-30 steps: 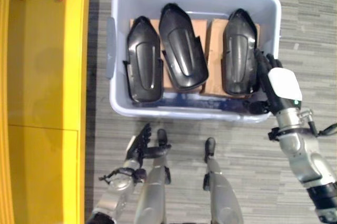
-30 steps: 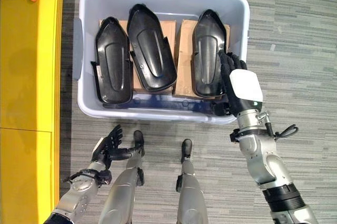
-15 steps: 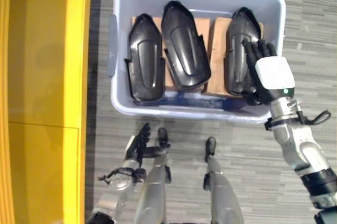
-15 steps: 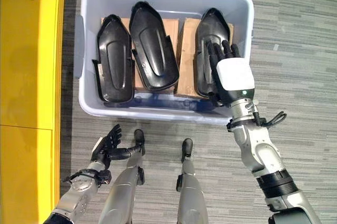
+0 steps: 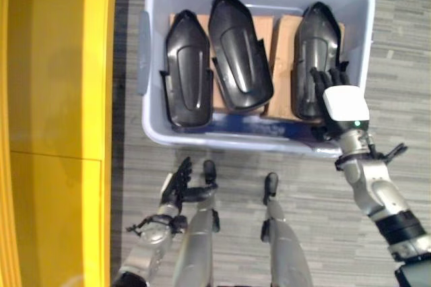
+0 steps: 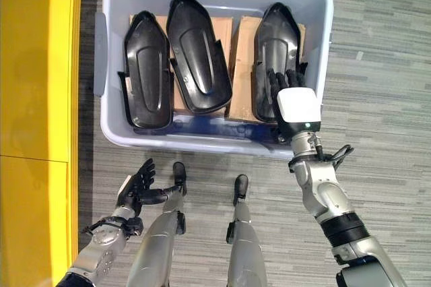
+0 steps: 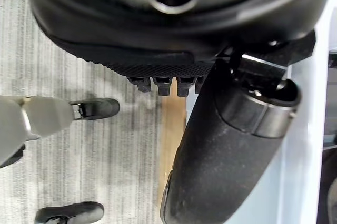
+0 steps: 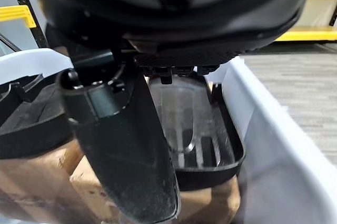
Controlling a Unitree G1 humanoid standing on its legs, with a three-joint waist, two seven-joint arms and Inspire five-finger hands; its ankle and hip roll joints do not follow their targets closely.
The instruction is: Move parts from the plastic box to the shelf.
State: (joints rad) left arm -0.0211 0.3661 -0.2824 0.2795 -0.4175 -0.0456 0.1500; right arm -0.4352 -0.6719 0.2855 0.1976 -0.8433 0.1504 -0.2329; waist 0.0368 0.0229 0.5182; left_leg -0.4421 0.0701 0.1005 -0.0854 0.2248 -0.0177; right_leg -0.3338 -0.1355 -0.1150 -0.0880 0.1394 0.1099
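Right eye view: right hand (image 6: 296, 106), fingers straight, lies on the rightmost black part (image 6: 275, 58). Part's long axis runs up the frame, beyond the hand.

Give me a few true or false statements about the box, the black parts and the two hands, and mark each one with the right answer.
1. The plastic box holds three black parts. True.
2. The right hand is over the part nearest the yellow shelf. False: it is over the rightmost part, farthest from the yellow shelf.
3. The left hand is inside the box. False: it hangs outside it, above the floor, fingers relaxed.
4. Brown cardboard lies under the parts. True.
5. The right hand has lifted a part out of the box. False: all three parts lie in the box.
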